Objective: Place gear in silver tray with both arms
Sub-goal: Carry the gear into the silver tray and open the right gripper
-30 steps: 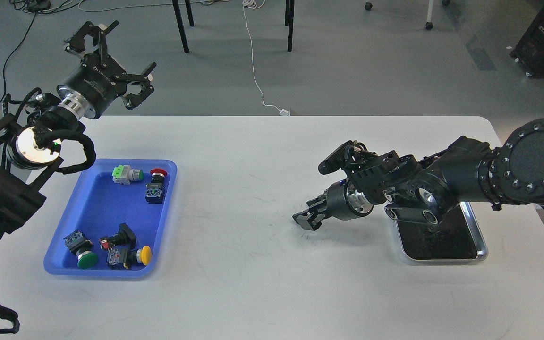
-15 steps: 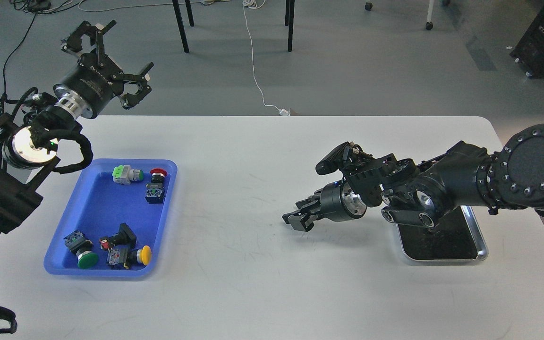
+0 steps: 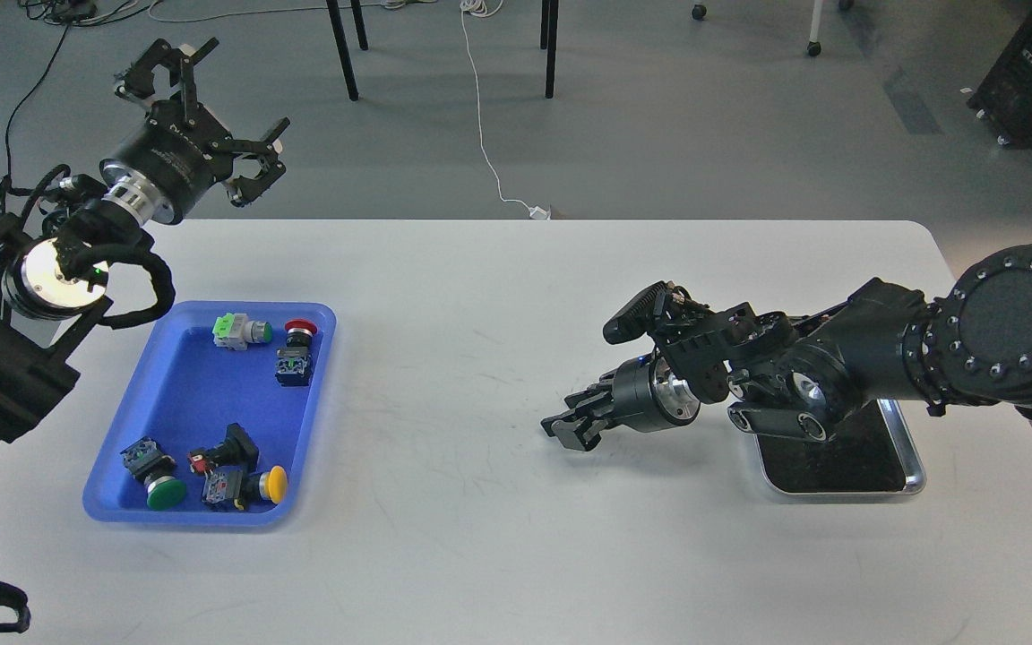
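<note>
Left black claw gripper (image 3: 198,116) spread, empty, raised beyond table edge. Right black gripper (image 3: 574,427) low over white table (image 3: 480,537); fingers indistinct, cannot tell. Silver-rimmed black rectangular tray (image 3: 906,448) looks empty under right arm. Push-button parts remain in blue plastic tray (image 3: 184,394); nothing delivered yet.

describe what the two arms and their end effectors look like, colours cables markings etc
Both arms are black. The left arm has shiny silver ring joints, a corrugated black cable hose looping beside it and a small green light. Its end effector is a black skeletal claw on a round drum bearing faint lettering. The right arm has a bolt-ringed round joint cap, a silver wrist ring, and a compact black end effector.
</note>
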You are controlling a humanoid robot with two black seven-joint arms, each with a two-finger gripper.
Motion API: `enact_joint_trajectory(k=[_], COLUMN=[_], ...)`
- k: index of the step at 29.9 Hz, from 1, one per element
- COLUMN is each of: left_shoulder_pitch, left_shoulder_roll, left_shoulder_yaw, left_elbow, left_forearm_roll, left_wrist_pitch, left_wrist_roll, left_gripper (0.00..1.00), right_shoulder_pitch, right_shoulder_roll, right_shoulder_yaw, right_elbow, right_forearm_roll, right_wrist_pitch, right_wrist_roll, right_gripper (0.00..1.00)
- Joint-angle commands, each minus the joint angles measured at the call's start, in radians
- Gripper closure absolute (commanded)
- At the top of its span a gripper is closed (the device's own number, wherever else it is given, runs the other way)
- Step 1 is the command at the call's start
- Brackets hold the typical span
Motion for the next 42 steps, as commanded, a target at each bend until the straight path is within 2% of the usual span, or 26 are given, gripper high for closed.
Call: enact_joint_trajectory(k=[1,7,12,19,28,34,37,42], left_shoulder_pitch=[0.002,0.000,0.002,0.002,0.003,0.003,0.003,0.003], left_shoulder_roll=[0.004,0.007,0.007,0.009,0.029,0.030,0.035,0.036], left_shoulder_yaw=[0.000,0.000,0.000,0.000,0.000,0.000,0.000,0.000], left_elbow=[0.000,0.000,0.000,0.000,0.000,0.000,0.000,0.000], left_forearm_roll=[0.000,0.000,0.000,0.000,0.000,0.000,0.000,0.000], left_wrist_pitch=[0.000,-0.001,-0.001,-0.003,-0.004,-0.004,-0.004,-0.004], left_wrist_roll=[0.000,-0.002,-0.002,-0.002,-0.002,-0.002,-0.002,-0.004], left_gripper=[0.02,0.02,0.02,0.02,0.02,0.02,0.02,0.02], right_shoulder_pitch=[0.000,0.009,0.011,0.026,0.198,0.241,0.235,0.222], right_shoulder_roll=[0.000,0.000,0.000,0.000,0.000,-0.176,-0.245,-0.351], right_shoulder_yaw=[-0.002,-0.022,-0.036,-0.051,-0.053,-0.103,-0.143,-0.162], right_elbow=[-0.005,-0.005,-0.005,-0.003,0.020,0.125,0.129,0.127], right_forearm_roll=[-0.006,-0.007,-0.009,-0.007,-0.010,-0.145,-0.265,-0.332], right_wrist_pitch=[0.005,0.011,0.011,0.011,0.011,0.011,0.000,0.000], right_wrist_roll=[-0.001,0.001,0.001,0.007,0.007,-0.004,-0.005,-0.005], right_gripper=[0.58,0.80,0.87,0.88,0.87,0.87,0.87,0.87])
